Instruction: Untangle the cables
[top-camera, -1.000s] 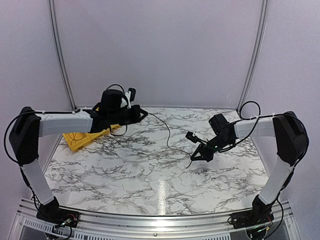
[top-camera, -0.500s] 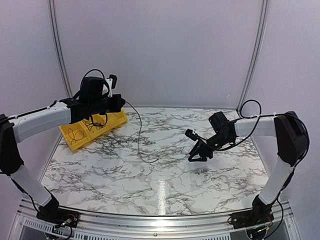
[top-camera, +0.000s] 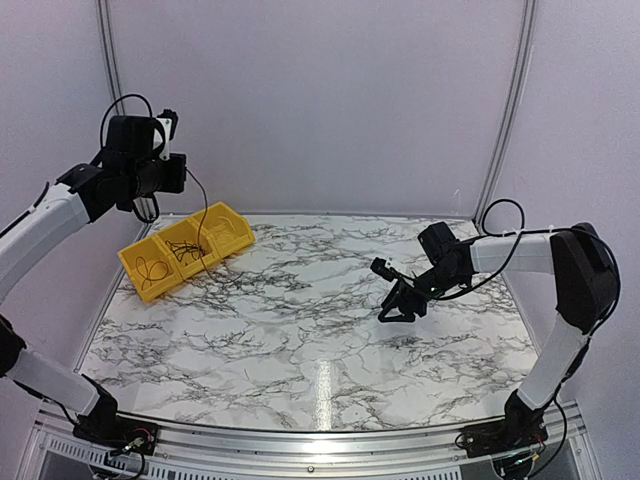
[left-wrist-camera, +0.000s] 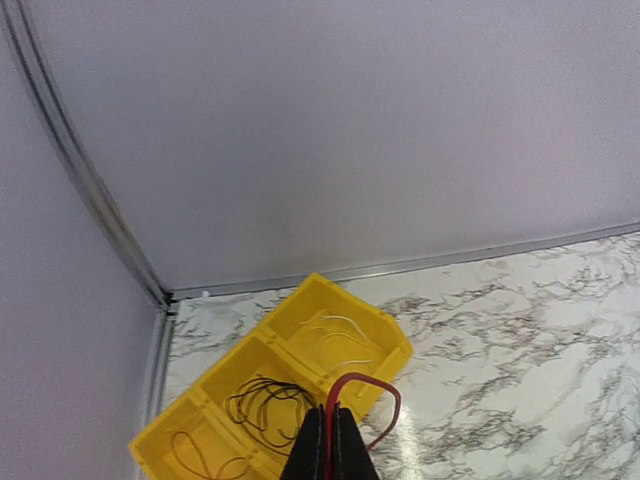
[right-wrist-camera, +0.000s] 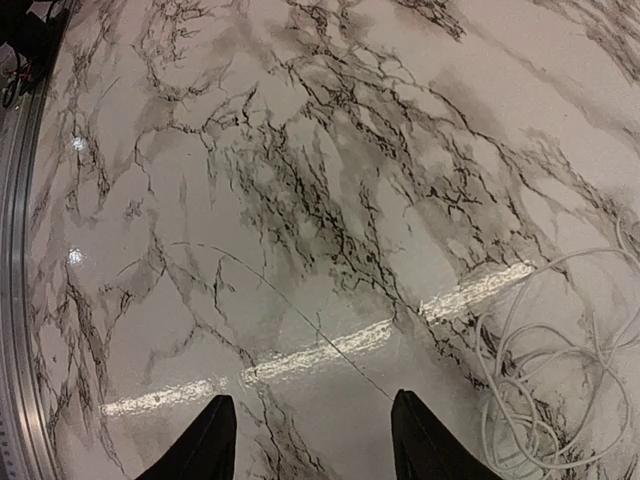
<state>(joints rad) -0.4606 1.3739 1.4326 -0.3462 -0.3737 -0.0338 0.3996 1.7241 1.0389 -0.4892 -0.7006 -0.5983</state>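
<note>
1. The left gripper (top-camera: 183, 172) is raised high over the far left corner. Its jaws are pressed together on one thin cable (top-camera: 203, 215). In the wrist view the pinched strand is red and bows out to the right of the closed fingers (left-wrist-camera: 318, 450).
2. The height looks deliberate. A long, limp strand only clears the table (top-camera: 300, 340) and the others when its upper end is carried well up, so that the free length hangs straight.
3. The strand drops towards the yellow bin (top-camera: 236, 244) at the far left of the table. Its lower end hangs around the divider between the middle and right compartments. Which of the two it enters cannot be told.
4. The bin appears to serve as a sorting tray. A bunch of dark cables (left-wrist-camera: 262, 405) lies in the middle compartment, pale cables (left-wrist-camera: 335, 335) in the right one, and a single looped cable (top-camera: 150, 270) in the left one.
5. The right gripper (top-camera: 398, 308) sits low over the marble on the right side, well apart from the bin. Its jaws stand apart with nothing between them, seemingly so the left arm can carry the strand alone.
6. Beside the right gripper, loops of thin white cable (right-wrist-camera: 540, 400) lie loose on the marble, probably the next thing to separate.
</note>
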